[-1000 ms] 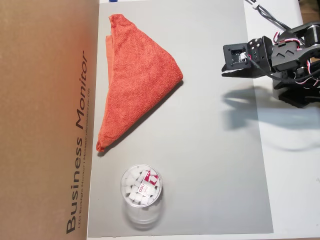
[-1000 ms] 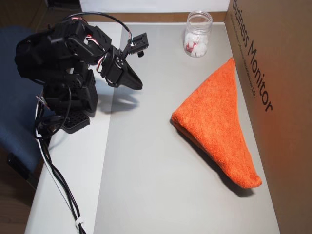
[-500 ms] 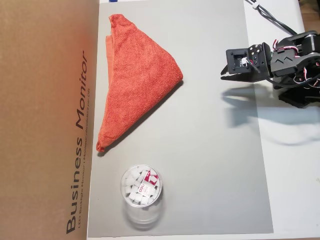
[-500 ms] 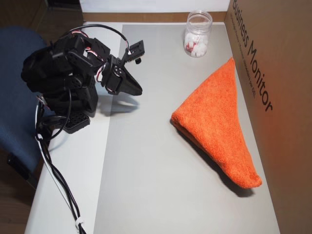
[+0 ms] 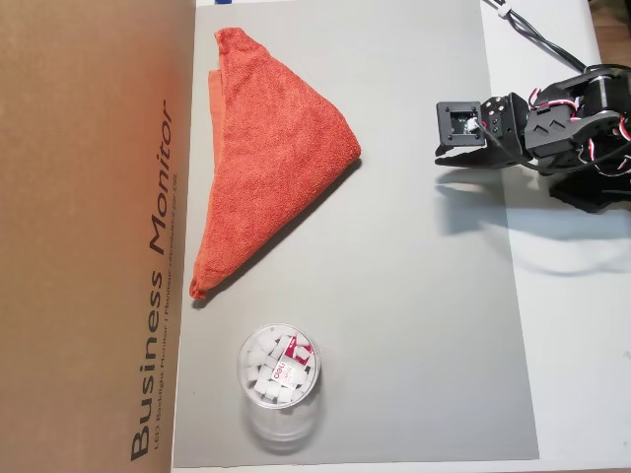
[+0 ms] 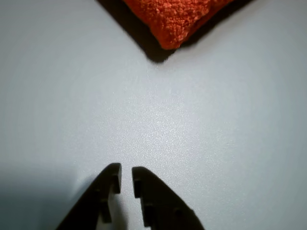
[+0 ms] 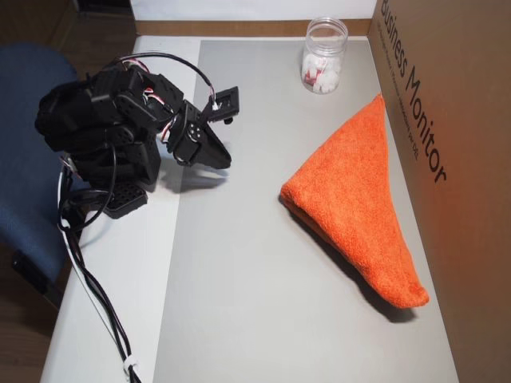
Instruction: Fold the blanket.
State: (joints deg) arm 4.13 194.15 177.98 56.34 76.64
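The blanket [image 5: 271,158] is an orange-red terry cloth lying folded into a triangle on the grey mat [image 5: 414,315], against the cardboard box. It shows the same way in the other overhead view as the blanket [image 7: 359,207], and one folded corner of the blanket [image 6: 177,17] reaches into the top of the wrist view. My gripper [image 5: 441,154] hovers low near the mat's edge by the arm's base, well apart from the cloth. The gripper [image 6: 125,170] has its jaws almost together with nothing between them, also seen as the gripper [image 7: 227,162].
A clear plastic jar [image 5: 279,370] of small white pieces stands on the mat beyond the blanket's point, also visible as the jar [image 7: 323,60]. A tall cardboard box [image 5: 89,236] walls one side. Cables [image 7: 96,295] trail from the arm's base beside a blue chair [image 7: 24,199].
The gripper has dipped lower toward the mat. The blanket and the jar have not moved.
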